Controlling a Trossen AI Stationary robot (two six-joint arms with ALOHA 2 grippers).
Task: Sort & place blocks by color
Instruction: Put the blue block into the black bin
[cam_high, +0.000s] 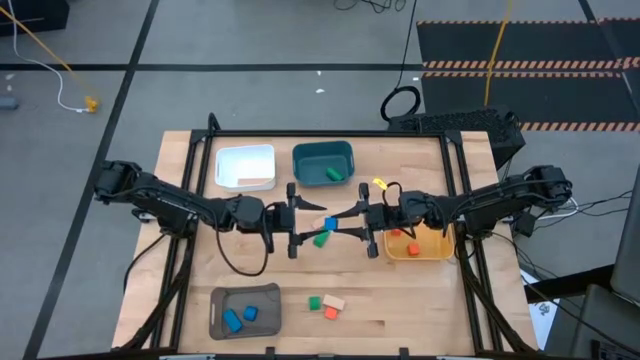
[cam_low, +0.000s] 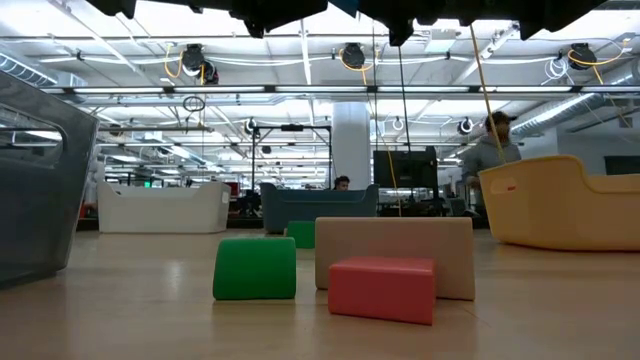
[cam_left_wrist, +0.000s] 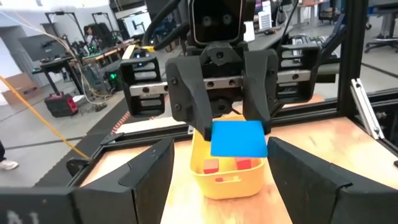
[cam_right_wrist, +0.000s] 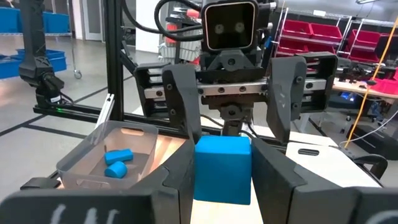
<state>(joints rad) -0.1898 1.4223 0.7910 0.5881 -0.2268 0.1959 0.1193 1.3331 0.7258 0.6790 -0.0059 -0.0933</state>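
A blue block (cam_high: 330, 222) hangs in the air over the middle of the table, between my two grippers, which face each other. My right gripper (cam_right_wrist: 222, 155) is shut on it. My left gripper (cam_left_wrist: 221, 149) is open, its fingers spread wide just short of the block and touching nothing. A green block (cam_high: 321, 240) lies on the table below them. A green block (cam_low: 255, 268), a tan block (cam_low: 395, 255) and a red block (cam_low: 382, 288) rest together near the table's near edge. My right gripper pinches the blue block between its two fingers, by two opposite side faces (cam_right_wrist: 199, 168). The fingers (cam_left_wrist: 202, 121) come level from the table's right, pointing left. The block is lifted clear of the table and sits square in the hold.
Far side: white bin (cam_high: 245, 167) and teal bin (cam_high: 323, 162) with a green block inside. The yellow bin (cam_high: 420, 243) under my right arm holds red blocks (cam_left_wrist: 211, 165). The grey bin (cam_high: 245, 310) near the front left holds blue blocks (cam_right_wrist: 117, 163). A person stands in the room behind.
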